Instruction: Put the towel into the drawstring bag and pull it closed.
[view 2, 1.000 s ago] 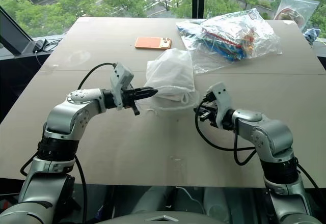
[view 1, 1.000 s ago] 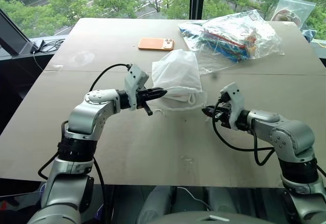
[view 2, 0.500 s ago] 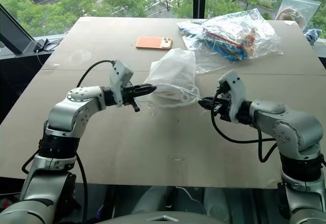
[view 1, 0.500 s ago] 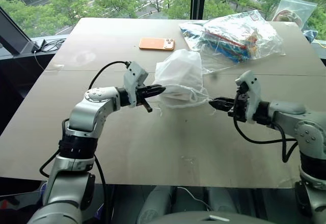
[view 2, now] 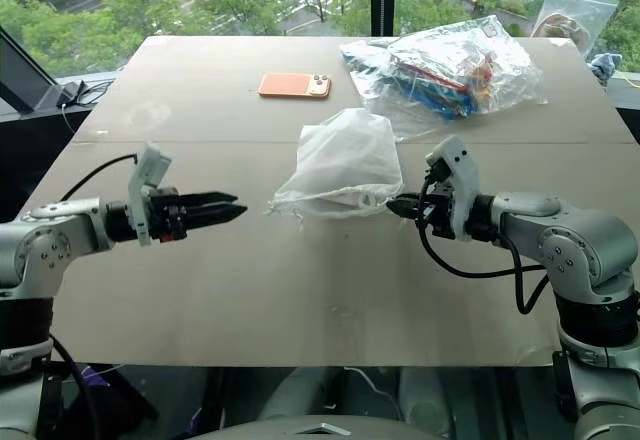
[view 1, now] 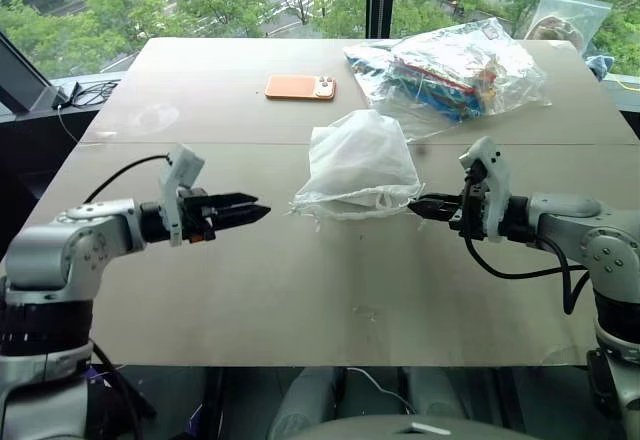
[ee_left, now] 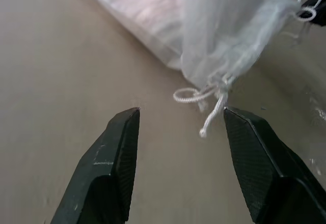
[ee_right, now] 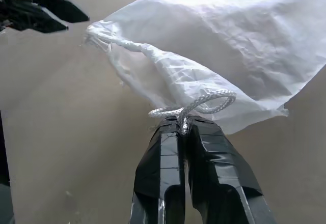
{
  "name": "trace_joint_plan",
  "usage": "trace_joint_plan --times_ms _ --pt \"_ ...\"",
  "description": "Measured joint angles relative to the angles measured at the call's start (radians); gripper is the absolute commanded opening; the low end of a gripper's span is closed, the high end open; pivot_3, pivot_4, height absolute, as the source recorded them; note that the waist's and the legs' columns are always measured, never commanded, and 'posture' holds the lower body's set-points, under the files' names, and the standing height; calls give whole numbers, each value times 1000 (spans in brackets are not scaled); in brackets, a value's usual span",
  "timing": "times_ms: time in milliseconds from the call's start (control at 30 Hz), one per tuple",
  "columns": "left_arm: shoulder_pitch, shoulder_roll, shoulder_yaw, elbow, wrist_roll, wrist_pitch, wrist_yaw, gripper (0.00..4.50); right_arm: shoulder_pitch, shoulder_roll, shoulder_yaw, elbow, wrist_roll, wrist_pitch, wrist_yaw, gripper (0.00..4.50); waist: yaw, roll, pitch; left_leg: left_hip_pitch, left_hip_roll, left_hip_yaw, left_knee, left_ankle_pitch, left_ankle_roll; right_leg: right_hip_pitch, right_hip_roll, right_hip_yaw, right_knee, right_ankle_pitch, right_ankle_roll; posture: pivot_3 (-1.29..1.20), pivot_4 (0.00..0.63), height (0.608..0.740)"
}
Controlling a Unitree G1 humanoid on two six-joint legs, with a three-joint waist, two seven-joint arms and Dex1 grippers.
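With the right gripper [view 1: 418,206] clamped on a cord of the bag [view 1: 358,165] at the picture's center, the empty, parted left gripper [view 1: 256,214] should re-take the opposite cord [ee_left: 211,100] and pull steadily outward.

Left claw [view 1: 252,212]: fingers parted, empty, aimed level toward centre. Right claw [view 1: 420,204]: fingers pinched together, pointing left.
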Motion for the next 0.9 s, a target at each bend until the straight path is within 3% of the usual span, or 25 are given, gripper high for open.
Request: trace_joint_plan --times_ms 300,467,633,833,900 --pt "21 -137 -187 -111 155 -211 86 2689 0 -2 13 1 1 -5 -1 0 18 0 0 -1 1 0 -1 0 0 0 0 0 -2 1 0 0 150 740" --pt "13 -173 -194 -75 181 -215 121 2689 -1 -2 13 1 3 -5 -2 0 12 0 0 -1 0 1 -1 0 0 0 0 0 -2 1 0 0 150 740" --pt "-11 -322 -161 -13 137 -125 240 2689 -14 0 11 0 8 -3 -12 0 8 0 0 -1 0 1 0 0 1 1 0 -1 -2 1 1 0 150 740" --pt "23 -389 -183 -43 189 -197 323 2689 -19 2 10 0 27 2 -25 0 17 1 -1 0 0 0 2 0 1 3 0 -1 -1 1 1 0 150 740" --pt "23 -451 -183 -37 209 -222 372 2181 -19 2 8 -1 33 3 -31 0 28 3 -2 0 0 0 3 0 1 4 0 -1 -2 2 2 0 150 740"
